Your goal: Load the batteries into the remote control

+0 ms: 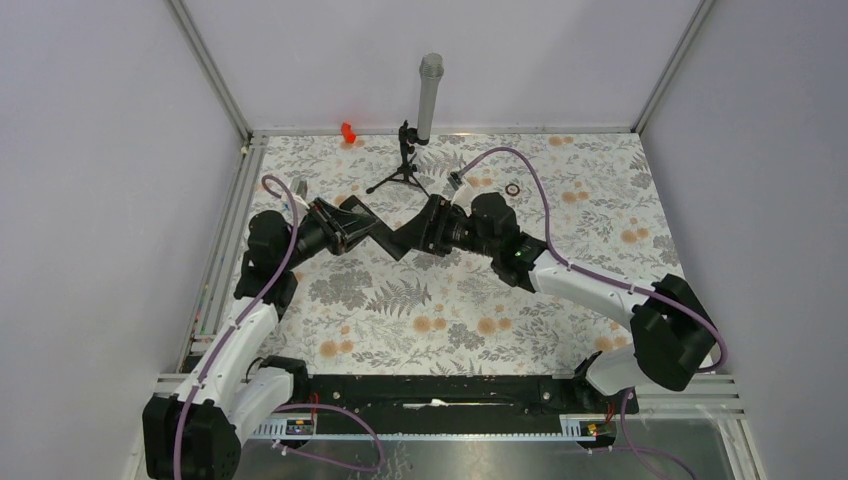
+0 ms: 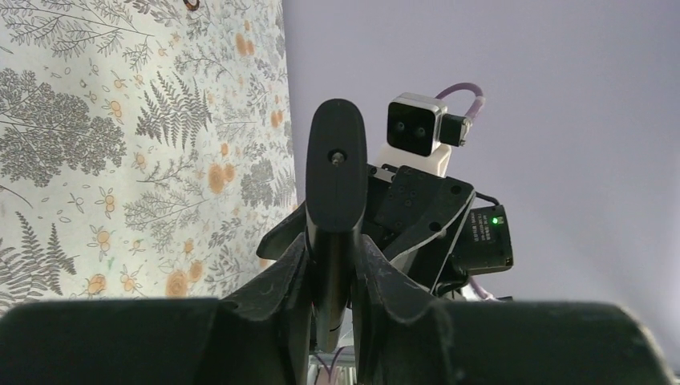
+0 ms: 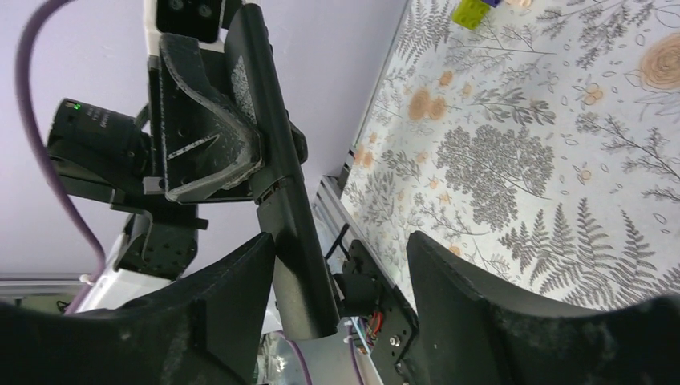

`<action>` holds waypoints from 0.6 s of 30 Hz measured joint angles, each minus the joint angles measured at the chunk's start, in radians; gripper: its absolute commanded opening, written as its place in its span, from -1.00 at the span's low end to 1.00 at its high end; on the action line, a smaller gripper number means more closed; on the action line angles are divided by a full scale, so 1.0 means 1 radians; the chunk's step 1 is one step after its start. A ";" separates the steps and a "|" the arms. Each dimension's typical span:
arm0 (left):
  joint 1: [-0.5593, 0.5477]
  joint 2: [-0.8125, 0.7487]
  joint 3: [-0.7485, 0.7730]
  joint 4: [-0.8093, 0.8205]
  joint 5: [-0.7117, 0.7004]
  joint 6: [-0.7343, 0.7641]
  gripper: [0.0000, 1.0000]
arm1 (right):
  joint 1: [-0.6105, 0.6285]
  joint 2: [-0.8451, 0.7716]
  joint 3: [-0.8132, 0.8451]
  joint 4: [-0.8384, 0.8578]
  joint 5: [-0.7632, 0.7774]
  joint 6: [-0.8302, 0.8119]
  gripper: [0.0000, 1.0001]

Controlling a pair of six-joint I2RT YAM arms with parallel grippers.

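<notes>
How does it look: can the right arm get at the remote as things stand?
Probably yes. The left gripper holds the remote up off the table, and one free end appears to sit between the open jaws of the right gripper, close against one finger, with nothing in the way.

Slim black remote control [image 2: 336, 176], raised in mid-air, middle clamped between the left jaws, rounded tip free
</notes>
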 measured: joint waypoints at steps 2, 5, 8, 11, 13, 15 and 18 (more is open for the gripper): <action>0.002 -0.005 -0.005 0.006 -0.010 -0.022 -1.00 | 0.000 0.011 0.000 0.033 -0.007 0.027 0.22; 0.003 -0.010 -0.007 0.006 -0.027 -0.055 -1.00 | 0.000 0.020 0.000 0.066 -0.010 0.049 0.14; 0.004 -0.022 -0.011 0.016 -0.051 -0.094 -1.00 | 0.005 0.025 0.000 0.109 0.000 0.069 0.07; 0.004 -0.038 -0.030 0.044 -0.072 -0.141 -1.00 | 0.021 0.029 0.000 0.150 0.033 0.071 -0.01; 0.004 -0.043 -0.047 0.065 -0.085 -0.179 -1.00 | 0.035 0.037 0.000 0.179 0.063 0.071 -0.08; 0.004 -0.043 -0.067 0.088 -0.095 -0.216 -1.00 | 0.050 0.052 0.000 0.209 0.092 0.071 -0.15; 0.003 -0.043 -0.096 0.105 -0.108 -0.271 -1.00 | 0.072 0.079 0.000 0.254 0.135 0.070 -0.28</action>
